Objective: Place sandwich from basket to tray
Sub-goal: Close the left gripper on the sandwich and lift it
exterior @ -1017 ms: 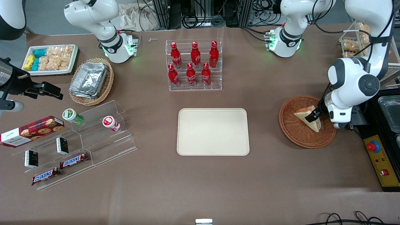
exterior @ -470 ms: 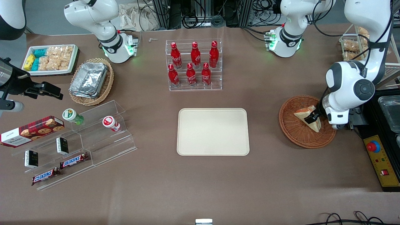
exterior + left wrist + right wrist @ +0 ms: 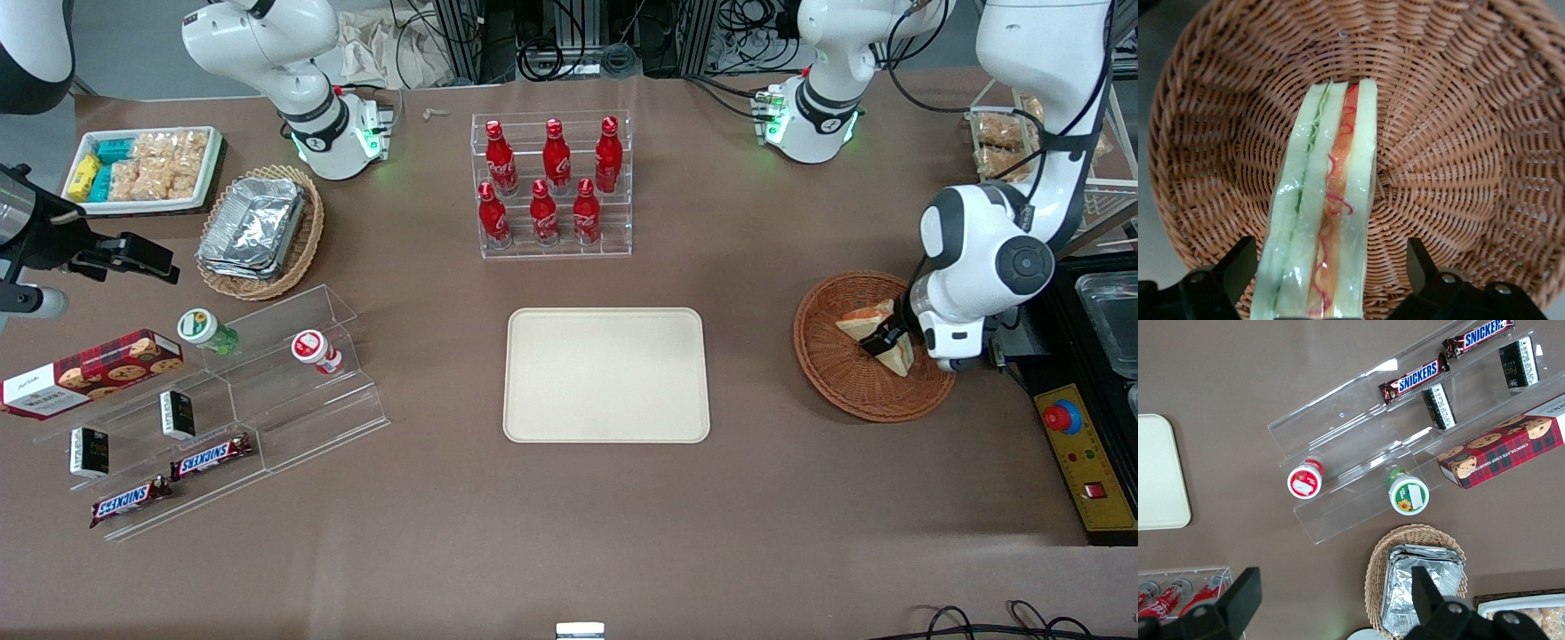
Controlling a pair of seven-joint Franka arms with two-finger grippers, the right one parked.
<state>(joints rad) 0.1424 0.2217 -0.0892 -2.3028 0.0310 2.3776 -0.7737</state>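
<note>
One sandwich [image 3: 876, 336] is being kept in the basket [image 3: 836, 373], right of centre in the front view, standing on edge. It is being straddled, not clamped, by the spread fingers of the gripper [image 3: 1331, 283]. The tray [image 3: 606, 374] is being shown at frame centre.

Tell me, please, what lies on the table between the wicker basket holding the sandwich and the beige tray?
Nothing: the front view shows only bare brown table between basket and tray. The gripper is at the sandwich, fingers open.
</note>
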